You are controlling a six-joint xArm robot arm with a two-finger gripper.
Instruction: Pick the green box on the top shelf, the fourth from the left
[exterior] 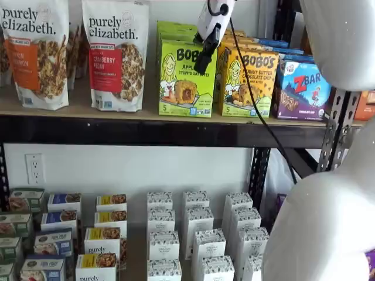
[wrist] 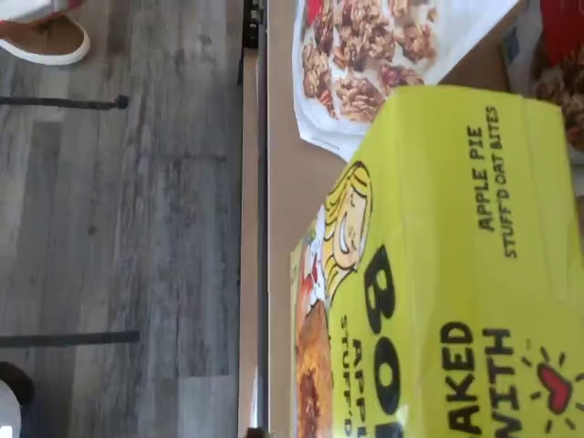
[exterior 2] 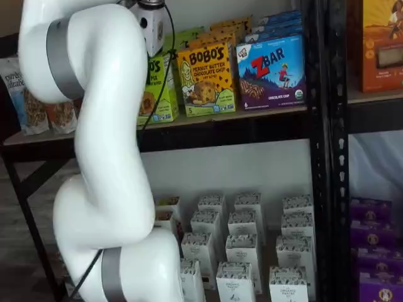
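Note:
The lime-green Bobo's Apple Pie box (exterior: pixel 183 88) stands upright on the top shelf (exterior: pixel 76 110), between a Purely Elizabeth cranberry pecan bag (exterior: pixel 117 55) and the yellow-orange Bobo's box (exterior: pixel 249 82). It also shows in a shelf view (exterior 2: pixel 162 94), partly behind the arm, and fills the lower right of the wrist view (wrist: pixel 456 274). My gripper (exterior: pixel 203 58) hangs in front of the box's upper right corner. Only its white body and one black finger show, so I cannot tell whether it is open or shut.
A blue-purple ZBar box (exterior: pixel 304 91) stands right of the yellow-orange box. More green boxes stand behind the front one. A black rack post (exterior: pixel 337 129) rises at the right. The lower shelf holds several small white cartons (exterior: pixel 199 240). My white arm (exterior 2: pixel 107 126) covers the shelf's left part.

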